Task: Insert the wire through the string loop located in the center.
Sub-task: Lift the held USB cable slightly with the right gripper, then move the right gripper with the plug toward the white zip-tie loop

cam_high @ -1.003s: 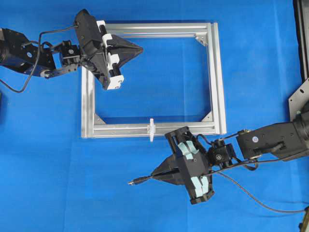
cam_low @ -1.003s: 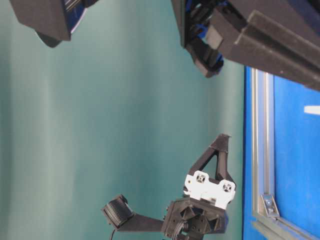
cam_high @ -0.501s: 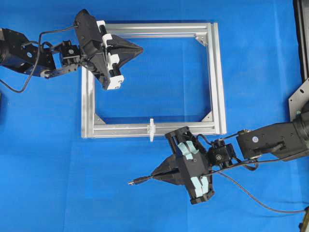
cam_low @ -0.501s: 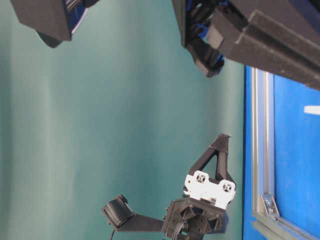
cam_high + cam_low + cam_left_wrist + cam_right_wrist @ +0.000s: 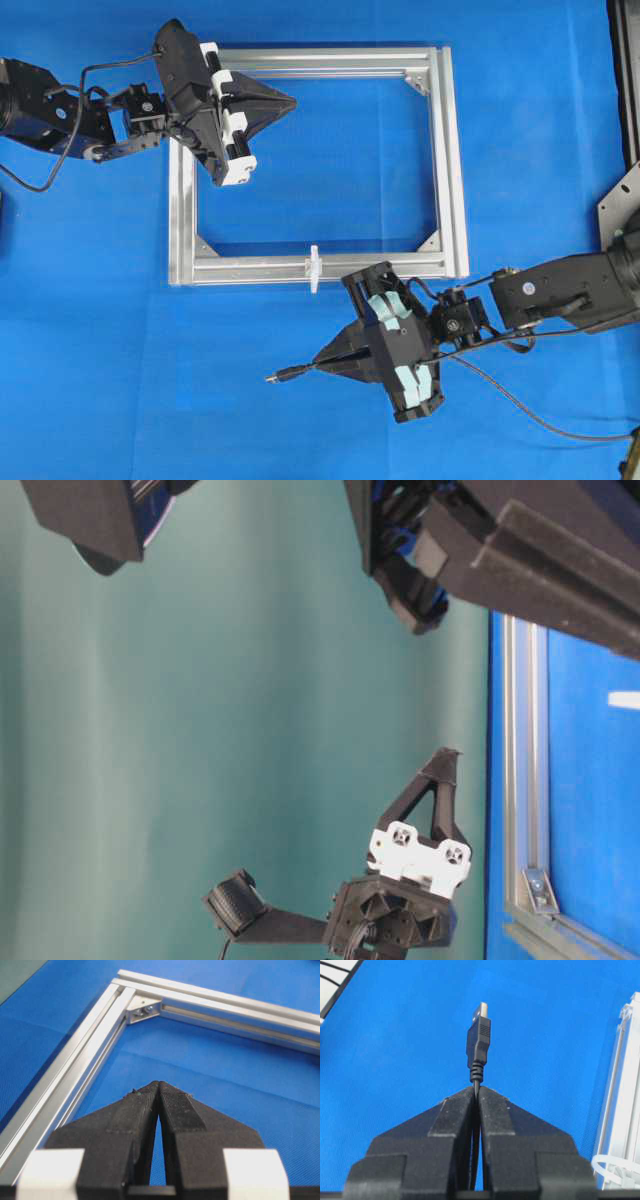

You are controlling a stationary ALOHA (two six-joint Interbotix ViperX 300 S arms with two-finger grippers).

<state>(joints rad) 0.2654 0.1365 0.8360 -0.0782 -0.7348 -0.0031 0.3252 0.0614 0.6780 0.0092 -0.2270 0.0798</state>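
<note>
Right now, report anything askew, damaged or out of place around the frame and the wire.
Nothing stands out. The silver frame lies square on the blue cloth, the string loop stands on its near bar, and the right gripper holds the wire straight behind its plug, undamaged. The left gripper is shut and empty.

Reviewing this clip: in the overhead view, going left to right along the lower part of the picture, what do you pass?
The wire's plug → the string loop on the frame's lower bar → the right gripper, shut on the wire → the right arm.
</note>
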